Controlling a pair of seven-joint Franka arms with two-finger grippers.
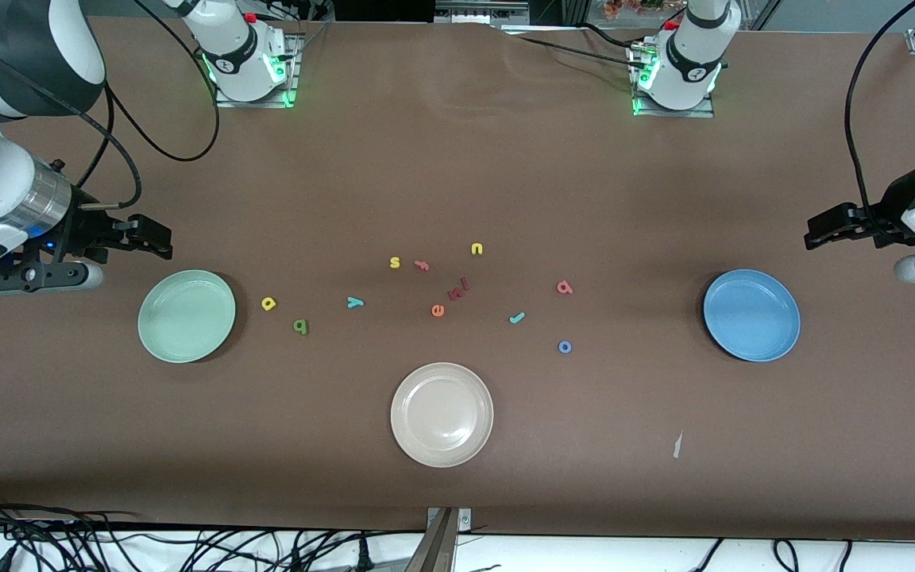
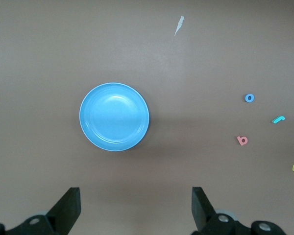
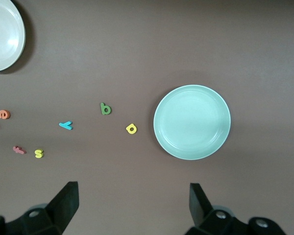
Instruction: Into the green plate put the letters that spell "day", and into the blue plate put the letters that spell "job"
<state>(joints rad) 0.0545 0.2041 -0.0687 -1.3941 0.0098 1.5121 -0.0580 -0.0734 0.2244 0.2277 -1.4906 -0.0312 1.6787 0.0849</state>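
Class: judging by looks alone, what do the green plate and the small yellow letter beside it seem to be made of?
Green plate: probably plastic or melamine, smooth and slightly glossy, with soft highlights on its rim. Yellow letter: likely foam or plastic, matte, flat colour without shine.

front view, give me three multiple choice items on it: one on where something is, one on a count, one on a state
1. Which letter lies nearest the green plate?
A. the yellow d
B. the blue o
C. the yellow u

2. How many plates are on the table?
A. two
B. three
C. four

3. What is in the blue plate?
A. the teal j
B. the salmon b
C. nothing

Answers:
1. A, the yellow d lies beside the green plate, with the others toward the left arm's end.
2. B, there is a green plate, a blue plate and a beige plate.
3. C, the blue plate is bare and all letters lie on the table.
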